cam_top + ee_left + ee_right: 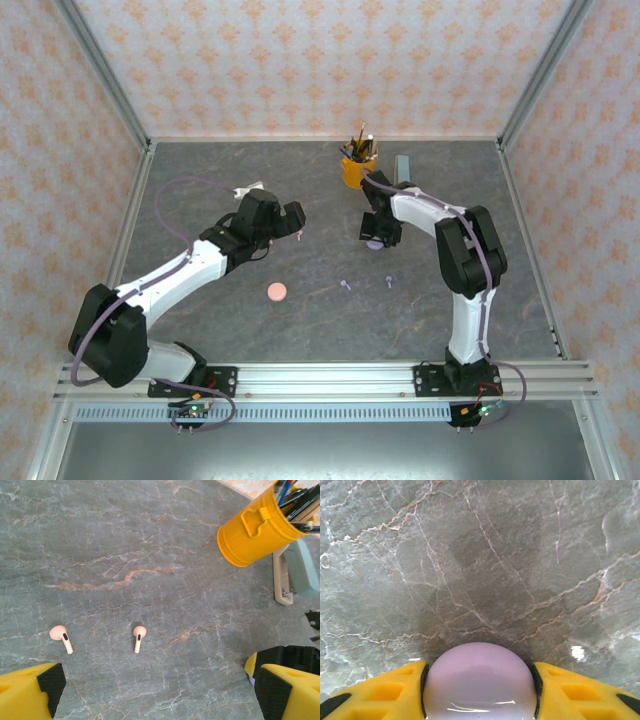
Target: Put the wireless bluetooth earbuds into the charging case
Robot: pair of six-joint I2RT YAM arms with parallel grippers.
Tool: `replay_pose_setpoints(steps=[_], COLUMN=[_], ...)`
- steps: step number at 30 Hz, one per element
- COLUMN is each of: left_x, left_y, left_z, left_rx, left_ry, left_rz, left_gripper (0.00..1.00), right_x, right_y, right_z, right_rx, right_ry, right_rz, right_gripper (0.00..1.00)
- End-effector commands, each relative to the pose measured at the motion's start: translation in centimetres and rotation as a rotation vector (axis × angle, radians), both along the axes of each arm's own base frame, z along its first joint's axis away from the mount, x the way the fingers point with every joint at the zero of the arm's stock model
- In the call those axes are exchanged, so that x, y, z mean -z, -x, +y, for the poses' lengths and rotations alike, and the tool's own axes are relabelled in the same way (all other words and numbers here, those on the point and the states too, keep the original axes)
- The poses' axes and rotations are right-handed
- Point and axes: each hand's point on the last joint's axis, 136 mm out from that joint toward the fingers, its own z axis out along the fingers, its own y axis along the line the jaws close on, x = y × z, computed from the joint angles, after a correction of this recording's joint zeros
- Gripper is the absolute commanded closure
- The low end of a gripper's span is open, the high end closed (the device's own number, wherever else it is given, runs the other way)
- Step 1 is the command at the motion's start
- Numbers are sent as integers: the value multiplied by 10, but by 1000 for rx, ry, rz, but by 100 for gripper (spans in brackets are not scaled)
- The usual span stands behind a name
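Note:
Two pale pink earbuds lie on the grey stone table below my left gripper, which hangs wide open above them with nothing between its fingers; it sits left of centre in the top view. Two lilac earbuds lie apart near the table's middle. A round lilac charging case sits between the yellow fingers of my right gripper, both pads touching its sides. This case rests on the table under the right gripper. A pink round case lies shut, alone.
A yellow cup full of pens stands at the back, seen also in the left wrist view as the yellow cup. A grey-blue stapler lies beside it. Patterned walls enclose the table on three sides.

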Motion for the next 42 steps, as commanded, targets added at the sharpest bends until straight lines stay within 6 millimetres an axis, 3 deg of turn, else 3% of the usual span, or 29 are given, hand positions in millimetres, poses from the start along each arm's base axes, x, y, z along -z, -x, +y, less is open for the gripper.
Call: replay_pose_setpoints(steps=[1,15,29,42], left_x=[1,18,28,53], left_y=[-4,-12,-3,-1], left_z=[-1,-36,-71,-104], left_rx=[-27,109,314,410], left_ry=[-9,151,260,232], left_rz=[21,-92,-231,-195], left_gripper=[0,1,2,6], right_x=[-11,-42,-69,-68], right_y=[5,0,-15,-12], right_z=[10,19,35,29], right_rx=[36,164,303,349], right_ry=[-50,-153,-307,-288], right_rz=[-26,-124,-187,-170], right_gripper=[52,52,52,52])
